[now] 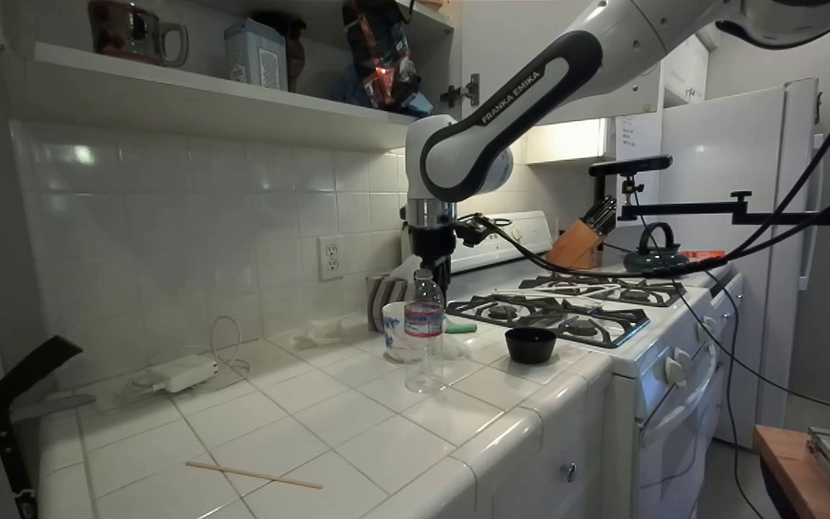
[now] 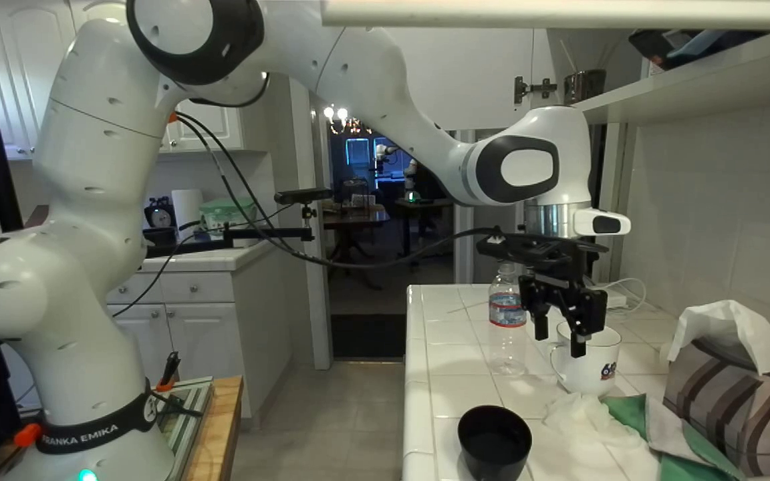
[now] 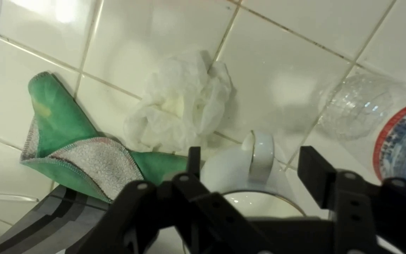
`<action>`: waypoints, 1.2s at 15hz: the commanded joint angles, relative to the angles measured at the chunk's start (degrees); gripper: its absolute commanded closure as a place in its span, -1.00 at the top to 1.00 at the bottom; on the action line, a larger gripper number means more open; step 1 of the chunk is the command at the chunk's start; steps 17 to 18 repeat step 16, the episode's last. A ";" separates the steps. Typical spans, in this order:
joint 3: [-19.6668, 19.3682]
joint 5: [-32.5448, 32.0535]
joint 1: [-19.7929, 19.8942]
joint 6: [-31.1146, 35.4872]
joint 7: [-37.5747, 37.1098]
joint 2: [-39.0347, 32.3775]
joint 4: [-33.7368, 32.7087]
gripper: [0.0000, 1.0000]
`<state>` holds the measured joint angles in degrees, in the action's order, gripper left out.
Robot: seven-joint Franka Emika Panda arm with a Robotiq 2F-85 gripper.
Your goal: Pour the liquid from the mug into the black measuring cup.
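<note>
The white mug [image 2: 589, 366] with blue markings stands upright on the tiled counter; in an exterior view the mug [image 1: 394, 330] is partly behind a bottle. My gripper [image 2: 559, 337] points down above the mug's handle side. In the wrist view the gripper [image 3: 250, 162] is open, and the mug's handle [image 3: 262, 155] shows below and between its fingers with space on both sides. Part of the mug's mouth is hidden by the gripper, and how much liquid it contains I cannot tell. The black measuring cup [image 1: 530, 345] sits near the counter's front edge by the stove, outside the wrist view.
A clear bottle [image 2: 507, 341] stands close beside the mug and gripper. Crumpled tissue [image 3: 185, 102], a green cloth [image 3: 60, 116] and a striped tissue box [image 2: 732, 407] lie around the mug. The stove [image 1: 566, 317] adjoins the counter; a shelf [image 1: 228, 94] hangs above.
</note>
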<state>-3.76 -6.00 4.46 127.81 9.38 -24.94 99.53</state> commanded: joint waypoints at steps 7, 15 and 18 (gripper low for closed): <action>-2.30 -0.66 4.17 -13.23 3.22 11.54 8.04 1.00; -3.10 -4.00 5.59 -21.59 17.72 14.73 11.39 1.00; -3.12 -4.06 5.67 -21.58 19.65 15.39 12.33 1.00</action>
